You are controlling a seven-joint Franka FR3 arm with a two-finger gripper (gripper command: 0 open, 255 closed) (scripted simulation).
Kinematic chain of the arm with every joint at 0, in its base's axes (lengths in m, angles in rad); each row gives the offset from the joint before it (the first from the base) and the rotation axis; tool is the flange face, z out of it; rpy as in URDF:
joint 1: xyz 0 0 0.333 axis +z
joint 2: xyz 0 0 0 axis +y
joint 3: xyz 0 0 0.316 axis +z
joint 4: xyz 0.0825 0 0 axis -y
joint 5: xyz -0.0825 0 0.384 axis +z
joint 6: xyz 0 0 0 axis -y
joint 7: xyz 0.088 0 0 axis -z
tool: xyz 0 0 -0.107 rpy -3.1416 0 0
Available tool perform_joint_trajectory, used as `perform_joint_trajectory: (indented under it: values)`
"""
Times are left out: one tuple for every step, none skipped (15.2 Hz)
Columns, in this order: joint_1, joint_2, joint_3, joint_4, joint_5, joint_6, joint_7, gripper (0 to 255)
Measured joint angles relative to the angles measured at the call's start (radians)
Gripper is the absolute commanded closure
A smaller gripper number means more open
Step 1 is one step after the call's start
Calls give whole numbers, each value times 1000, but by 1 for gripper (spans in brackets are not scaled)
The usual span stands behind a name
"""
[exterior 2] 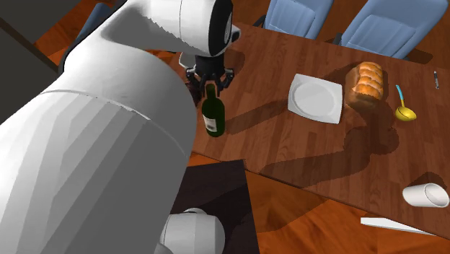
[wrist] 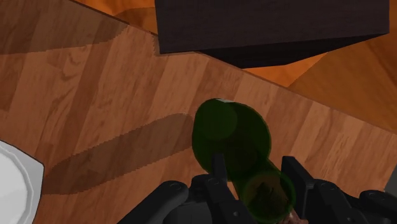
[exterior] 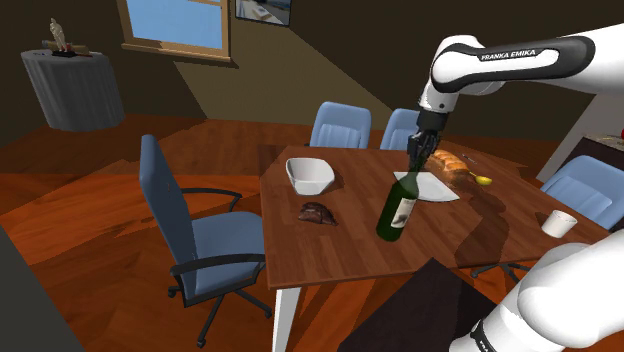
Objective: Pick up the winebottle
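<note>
I have the gripper [wrist: 256,162] hanging straight over the winebottle [wrist: 232,130], which stands on its base on the wooden table [exterior: 330,250], close to the table edge that faces the dark stand [wrist: 267,25]. The fingers [wrist: 219,170] are spread apart, one on each side of the green neck. The bottle's mouth sits up between them, closer to the palm than the fingertips are. In the second exterior view they splay well wider than the neck, so I read them as not gripping it.

Below the fingertips the bottle's shoulder and body widen out, with a pale label on the side.

The square white plate [exterior 2: 316,98] lies flat to one side of the fingers and apart from the bottle. Beyond the plate, farther from the fingers, are a loaf of bread [exterior 2: 365,81] and a yellow spoon [exterior 2: 402,110]. On the fingers' other side, a white bowl [exterior: 310,175] and a small brown lump [exterior: 318,213] sit on the table. A white cup [exterior 2: 425,195] stands upright far along the table. Blue chairs [exterior: 195,235] ring the table.

The arm's own white links cover much of the second exterior view, just beside the bottle.
</note>
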Motion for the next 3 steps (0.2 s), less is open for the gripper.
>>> perform_joint_trajectory:
  values:
    - [-1,1,-2,13,-1,-12,-3,255]
    - [-1,-1,-1,26,-1,-27,-3,255]
    - [-1,-4,0,31,-1,-35,-2,255]
